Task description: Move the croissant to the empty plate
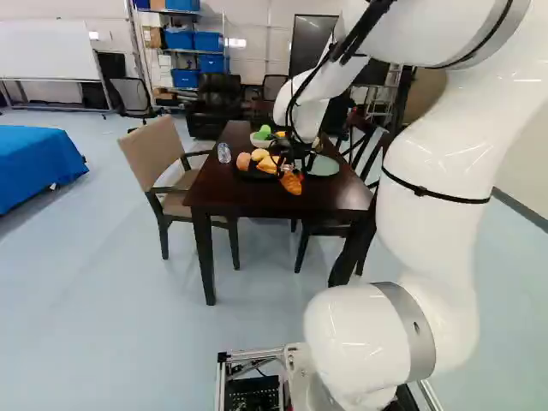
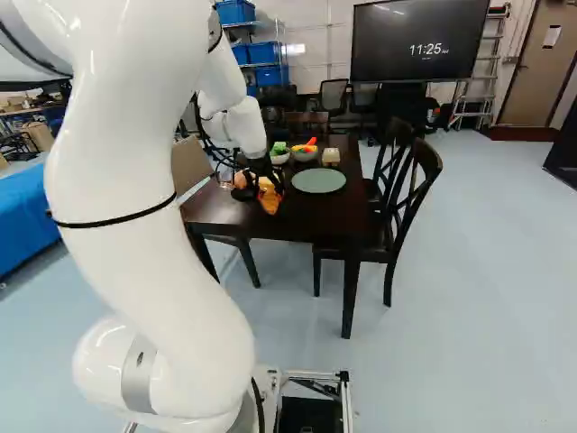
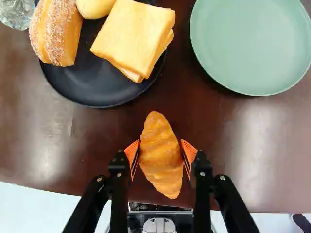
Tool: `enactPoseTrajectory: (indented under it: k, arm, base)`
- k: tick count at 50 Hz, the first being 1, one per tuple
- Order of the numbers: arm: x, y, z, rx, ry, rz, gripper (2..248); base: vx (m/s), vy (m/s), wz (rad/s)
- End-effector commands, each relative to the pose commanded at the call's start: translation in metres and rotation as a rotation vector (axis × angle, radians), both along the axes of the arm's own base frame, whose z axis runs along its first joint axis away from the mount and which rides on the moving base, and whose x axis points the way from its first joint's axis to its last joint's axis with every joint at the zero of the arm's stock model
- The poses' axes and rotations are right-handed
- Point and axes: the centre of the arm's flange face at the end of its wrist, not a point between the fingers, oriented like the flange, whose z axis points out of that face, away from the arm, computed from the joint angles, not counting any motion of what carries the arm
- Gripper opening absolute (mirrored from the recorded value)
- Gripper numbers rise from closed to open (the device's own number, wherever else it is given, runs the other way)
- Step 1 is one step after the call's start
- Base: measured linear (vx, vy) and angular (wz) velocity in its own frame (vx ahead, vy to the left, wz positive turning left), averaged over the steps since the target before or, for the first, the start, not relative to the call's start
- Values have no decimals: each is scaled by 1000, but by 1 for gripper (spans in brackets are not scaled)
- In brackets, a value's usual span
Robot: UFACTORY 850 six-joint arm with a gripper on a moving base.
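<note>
Bread lies on a black plate near the green plate; tool grips croissant.

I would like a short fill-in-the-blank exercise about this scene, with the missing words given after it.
The jaws hold the ____ between their orange pads.
The bread slices lie on the ____ dish.
The colour of the empty plate is ____.

Missing words: croissant; black; green.

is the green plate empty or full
Empty: the green plate is bare in the right base view, and the croissant is held in the gripper.
</note>
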Motion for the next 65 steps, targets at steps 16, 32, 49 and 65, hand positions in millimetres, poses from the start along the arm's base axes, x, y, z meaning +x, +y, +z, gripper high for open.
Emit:
enactPoseTrajectory:
  k: [16, 32, 49, 65]
  arm:
    - [-8, 0, 22, 0, -39, 0, 137]
    - [-10, -6, 43, 0, -81, -11, 137]
    - [5, -26, 65, -3, -130, -48, 137]
    - [24, -46, 85, -7, -176, -82, 137]
  base:
    - [0, 0, 0]
    - [0, 0, 0]
    - [0, 0, 0]
    - [0, 0, 0]
